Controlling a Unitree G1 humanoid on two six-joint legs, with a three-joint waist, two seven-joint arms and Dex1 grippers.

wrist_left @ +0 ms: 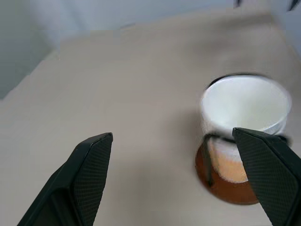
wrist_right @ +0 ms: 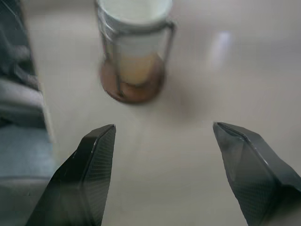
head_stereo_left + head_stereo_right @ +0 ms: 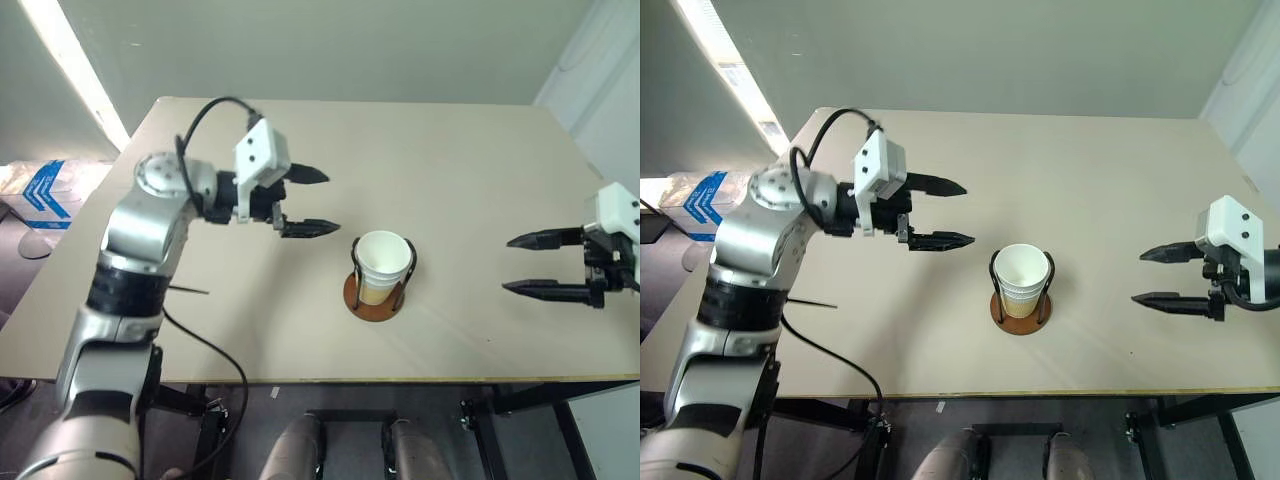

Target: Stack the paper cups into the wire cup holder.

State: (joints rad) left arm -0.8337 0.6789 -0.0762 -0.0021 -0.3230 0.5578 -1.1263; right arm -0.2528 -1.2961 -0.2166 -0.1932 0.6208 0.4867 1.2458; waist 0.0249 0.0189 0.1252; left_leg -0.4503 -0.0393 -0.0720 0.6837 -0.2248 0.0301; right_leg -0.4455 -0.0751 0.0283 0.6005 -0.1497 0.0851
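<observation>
At the left of the frame, the left arm [image 3: 140, 240] is silver-grey with black joint bands, a looping black cable [image 3: 205, 110], a white wrist block and textured, pointed black fingers [image 3: 310, 228].

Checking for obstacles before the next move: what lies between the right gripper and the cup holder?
Nothing: bare table separates the part-open right gripper from the cup holder with its cups, as both eye views show.

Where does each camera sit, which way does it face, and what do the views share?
Head eyes: above, looking down on the table; both arms, left gripper open and right gripper part open.
Left wrist: between its own fingers, toward the paper cups.
Right wrist: between its own fingers, toward the wire cup holder.
Shared: cups in the holder.
</observation>
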